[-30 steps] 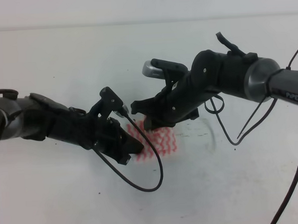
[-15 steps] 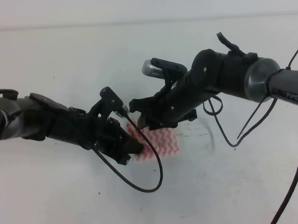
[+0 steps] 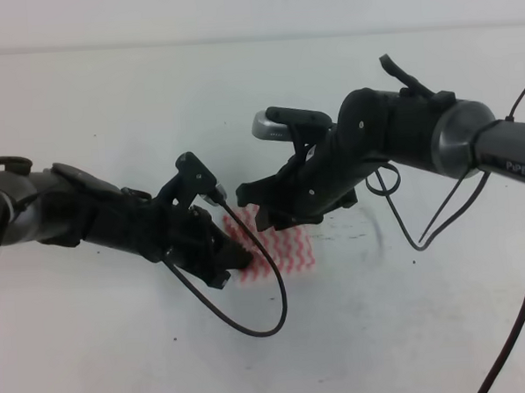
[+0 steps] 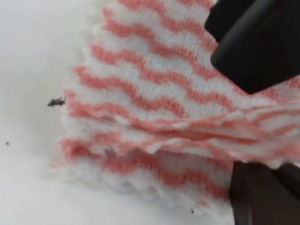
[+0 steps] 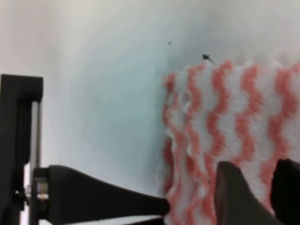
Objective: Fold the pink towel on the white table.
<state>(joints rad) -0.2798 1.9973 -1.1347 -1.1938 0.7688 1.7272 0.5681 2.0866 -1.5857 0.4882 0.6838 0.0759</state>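
Between the two end effectors the pink towel (image 3: 278,248) lay on the white table (image 3: 108,99), already gathered into a small stack of several layers, as the left wrist view showed at its near edge. The left end effector (image 3: 235,261) sat at the towel's left edge, and its fingers (image 4: 255,42) appeared clamped on the upper layers — one dark finger above the cloth, another below at the lower right. The right end effector (image 3: 262,216) hung just over the towel's far side; compared with a second earlier it had lifted and drawn back slightly toward its own arm, while the left one had hardly moved. Whether the right end effector was gripping anything I could not tell: in the right wrist view its finger (image 5: 236,197) overlapped the striped cloth, but contact was not clear.

My reading is that a fold had just been laid down and the right arm was staying at the towel — the towel looked close to its finished shape, with the left side yet to release.

Only one piece of writing was legible: "PiPER" in white on the right arm's link (image 3: 521,167).
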